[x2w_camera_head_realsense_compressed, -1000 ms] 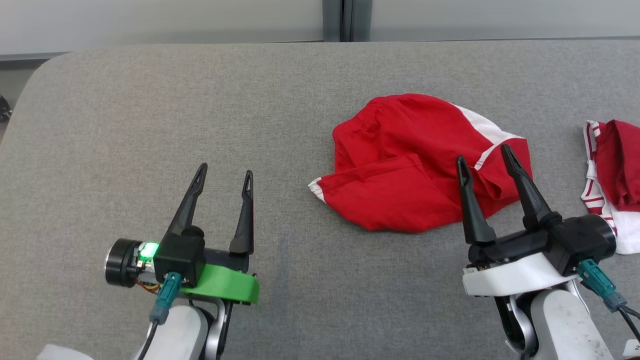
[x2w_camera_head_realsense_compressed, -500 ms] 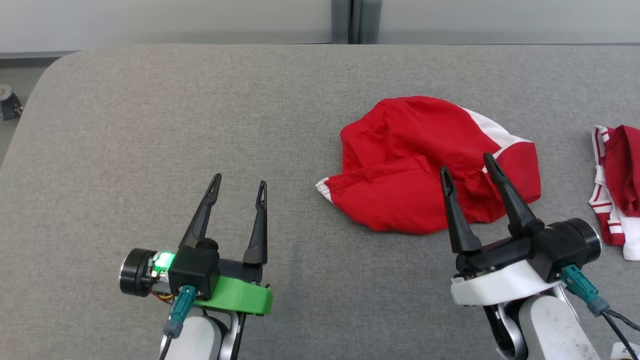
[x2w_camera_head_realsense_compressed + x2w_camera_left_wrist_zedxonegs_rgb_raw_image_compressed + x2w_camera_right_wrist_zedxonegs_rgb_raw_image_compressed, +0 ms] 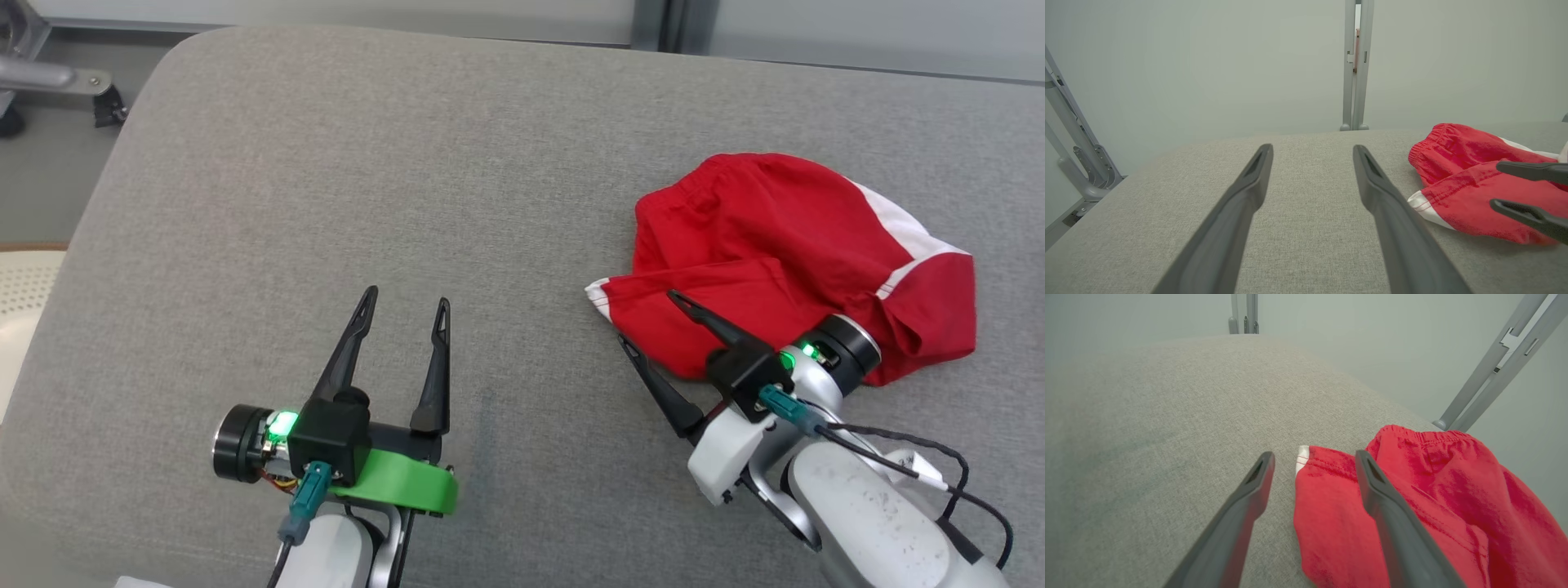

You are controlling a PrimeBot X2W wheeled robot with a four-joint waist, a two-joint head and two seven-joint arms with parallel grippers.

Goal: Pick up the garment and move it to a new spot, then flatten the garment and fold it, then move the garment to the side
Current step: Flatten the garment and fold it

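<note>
Near left, the left gripper (image 3: 406, 296) hovers wide open and empty over the grey padded table (image 3: 326, 163). Near right, big change: the right gripper (image 3: 647, 317) has swung round and now points left, jaws spread wide. The white-trimmed hem corner (image 3: 1303, 457) sits just ahead of its fingertips, so a pick-up looks imminent. Just beyond lie the red shorts (image 3: 784, 245), crumpled on the table's right side and not yet lifted.

- Grey fabric tabletop (image 3: 326, 180), far-left corner rounded.
- Pale wall (image 3: 1208, 61) behind it, grey vertical post (image 3: 673, 24) at the far edge.
- Wheeled metal frame (image 3: 49, 77) on the floor (image 3: 49, 188) past that corner.
- White perforated basket (image 3: 20, 302) at the left, partly cut off.
</note>
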